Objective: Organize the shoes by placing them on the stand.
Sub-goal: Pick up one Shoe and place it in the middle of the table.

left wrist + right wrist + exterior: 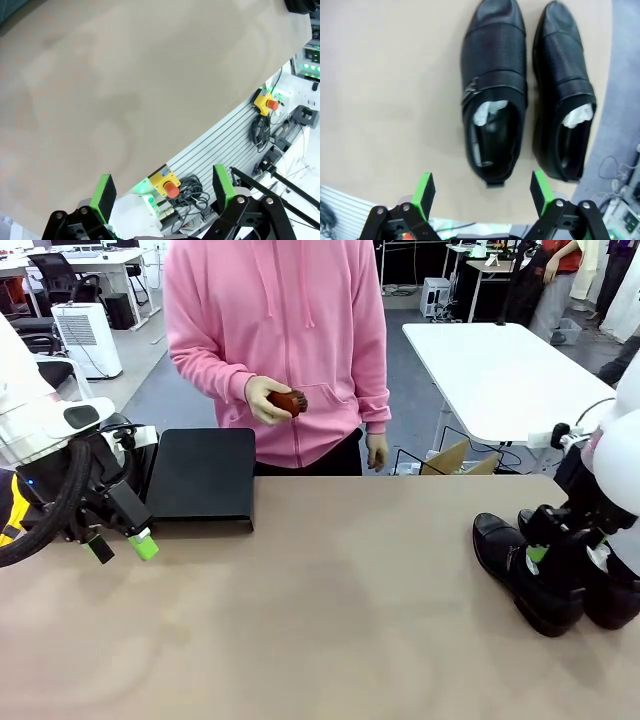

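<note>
Tan table, white table behind; shoes near edge; left end effector, right end effector agape, empty.

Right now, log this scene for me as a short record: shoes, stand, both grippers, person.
shoes: two, side by side on the table, at the robot's right end, white paper inside
stand: black platform at the far left of the table, no shoe on it
left gripper: open, over bare table near the stand, holding nothing
right gripper: open, over the heel end of the shoes, gripping nothing
person: at the far side, one hand holds a brown brush
</note>
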Motion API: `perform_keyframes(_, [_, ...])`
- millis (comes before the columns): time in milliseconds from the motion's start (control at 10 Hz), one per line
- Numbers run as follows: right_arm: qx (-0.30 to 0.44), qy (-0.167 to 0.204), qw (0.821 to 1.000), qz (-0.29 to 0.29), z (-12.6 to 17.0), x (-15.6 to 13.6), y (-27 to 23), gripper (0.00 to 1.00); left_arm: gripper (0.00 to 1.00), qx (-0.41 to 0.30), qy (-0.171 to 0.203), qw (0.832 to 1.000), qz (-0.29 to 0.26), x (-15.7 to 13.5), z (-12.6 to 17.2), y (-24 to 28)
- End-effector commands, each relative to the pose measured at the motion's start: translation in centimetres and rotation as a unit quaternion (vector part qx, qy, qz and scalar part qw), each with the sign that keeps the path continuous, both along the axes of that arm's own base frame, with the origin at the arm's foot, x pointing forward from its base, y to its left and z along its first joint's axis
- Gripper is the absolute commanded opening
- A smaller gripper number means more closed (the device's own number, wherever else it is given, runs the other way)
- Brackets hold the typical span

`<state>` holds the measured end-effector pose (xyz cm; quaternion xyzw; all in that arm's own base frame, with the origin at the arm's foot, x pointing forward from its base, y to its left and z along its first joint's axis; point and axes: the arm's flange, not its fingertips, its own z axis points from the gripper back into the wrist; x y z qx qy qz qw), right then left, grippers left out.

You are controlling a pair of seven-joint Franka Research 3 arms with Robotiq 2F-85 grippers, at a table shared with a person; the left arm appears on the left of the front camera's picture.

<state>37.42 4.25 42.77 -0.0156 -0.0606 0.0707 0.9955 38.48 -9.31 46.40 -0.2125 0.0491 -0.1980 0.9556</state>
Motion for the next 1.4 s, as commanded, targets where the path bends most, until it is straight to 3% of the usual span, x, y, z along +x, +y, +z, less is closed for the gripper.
perform_keyframes(0, [0.019, 0.012, 1.000, 0.002, -3.9, 0.0, -2.6, 1.00, 1.00, -0.011, -0.007, 1.000, 0.002, -0.2, -0.2, 0.0])
perform_keyframes(200, [0.026, 0.008, 1.000, -0.001, -4.5, 0.3, -3.5, 1.00, 1.00, -0.011, -0.007, 1.000, 0.002, -0.2, -0.2, 0.0])
perform_keyframes(400, [0.018, -0.022, 1.000, 0.002, -4.1, 0.3, -3.2, 0.65, 1.00, -0.011, -0.007, 1.000, 0.002, -0.2, -0.2, 0.0])
perform_keyframes(800, [0.003, -0.037, 0.999, -0.006, -3.9, 1.5, -2.5, 0.65, 1.00, -0.011, -0.007, 1.000, 0.002, -0.2, -0.2, 0.0])
perform_keyframes(1300, [-0.021, -0.013, 1.000, -0.015, -5.8, 2.7, -3.0, 0.65, 1.00, -0.011, -0.007, 1.000, 0.002, -0.2, -0.2, 0.0])
